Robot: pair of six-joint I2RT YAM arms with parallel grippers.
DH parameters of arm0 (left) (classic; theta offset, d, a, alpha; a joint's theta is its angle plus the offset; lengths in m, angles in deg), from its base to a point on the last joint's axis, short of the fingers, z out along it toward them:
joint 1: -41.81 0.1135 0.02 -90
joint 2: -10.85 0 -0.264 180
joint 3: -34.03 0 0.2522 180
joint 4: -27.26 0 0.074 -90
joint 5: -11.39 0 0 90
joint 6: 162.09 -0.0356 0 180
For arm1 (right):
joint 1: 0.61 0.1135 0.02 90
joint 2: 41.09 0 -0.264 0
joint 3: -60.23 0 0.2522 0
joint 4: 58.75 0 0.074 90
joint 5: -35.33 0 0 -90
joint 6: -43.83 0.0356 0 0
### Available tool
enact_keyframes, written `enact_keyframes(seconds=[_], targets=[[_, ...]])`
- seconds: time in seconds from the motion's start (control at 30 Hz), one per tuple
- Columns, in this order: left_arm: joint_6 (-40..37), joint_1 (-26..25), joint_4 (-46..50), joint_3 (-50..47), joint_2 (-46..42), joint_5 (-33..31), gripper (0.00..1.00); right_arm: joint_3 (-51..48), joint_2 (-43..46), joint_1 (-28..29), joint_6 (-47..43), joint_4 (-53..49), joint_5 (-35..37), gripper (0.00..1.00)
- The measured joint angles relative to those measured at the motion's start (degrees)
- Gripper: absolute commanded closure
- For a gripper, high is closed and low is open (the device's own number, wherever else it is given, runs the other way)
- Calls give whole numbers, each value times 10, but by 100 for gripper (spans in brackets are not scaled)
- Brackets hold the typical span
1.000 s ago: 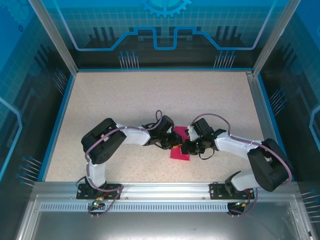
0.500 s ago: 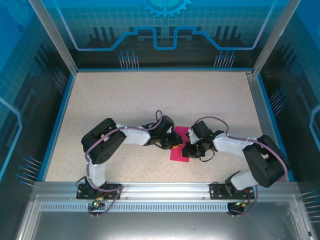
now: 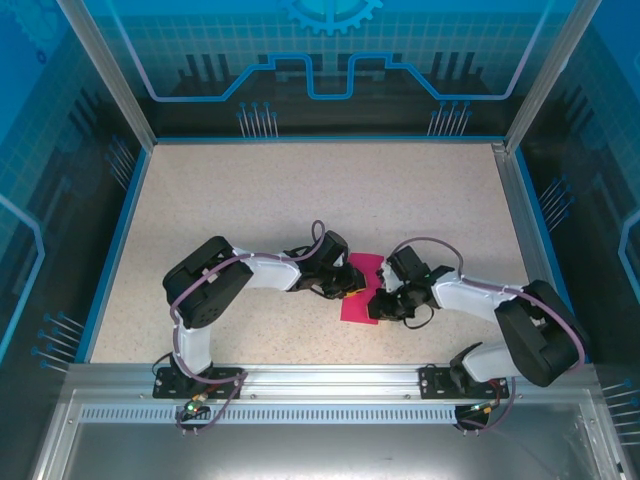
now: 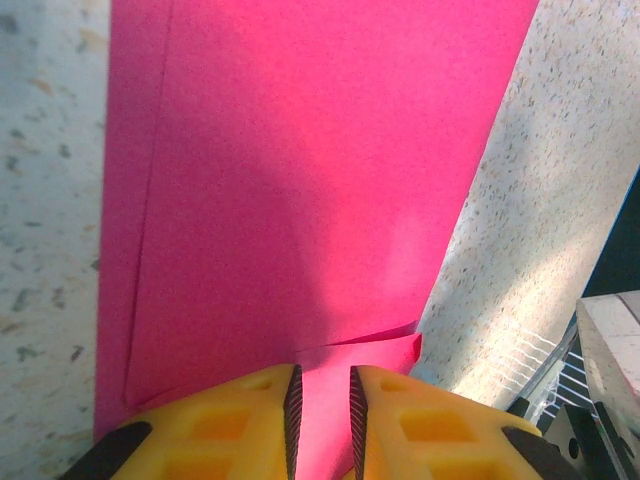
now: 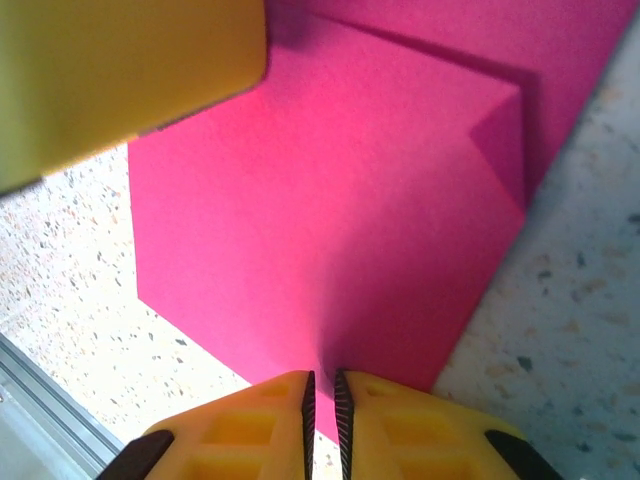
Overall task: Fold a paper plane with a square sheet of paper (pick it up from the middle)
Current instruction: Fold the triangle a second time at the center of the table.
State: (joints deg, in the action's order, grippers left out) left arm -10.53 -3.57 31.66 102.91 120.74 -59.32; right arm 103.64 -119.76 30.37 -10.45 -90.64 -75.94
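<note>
Pressing in from both sides: paper (image 3: 355, 308), part-folded, lies flat on the table (image 3: 300, 200) between the arms. Left gripper (image 4: 320, 372) and right gripper (image 5: 322, 376) have jaws almost together, with pink in each slit. Cannot tell if either pinches. Risk: one side slipping or tugging drags the paper askew, so the next fold lands crooked.

Robotics lab test cell: speckled tabletop (image 3: 300, 190) walled by blue panels (image 3: 330, 60) printed with gear-and-circuit graphics, an aluminium rail (image 3: 320, 378) carrying the left arm (image 3: 205, 285) and right arm (image 3: 530, 335).
</note>
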Motion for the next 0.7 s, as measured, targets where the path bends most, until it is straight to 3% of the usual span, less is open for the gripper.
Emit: enact_keyframes(seconds=[0.7], targets=[[0, -2, -2, 0, 2, 0, 76, -14, 62, 0, 20, -103, 23, 82]])
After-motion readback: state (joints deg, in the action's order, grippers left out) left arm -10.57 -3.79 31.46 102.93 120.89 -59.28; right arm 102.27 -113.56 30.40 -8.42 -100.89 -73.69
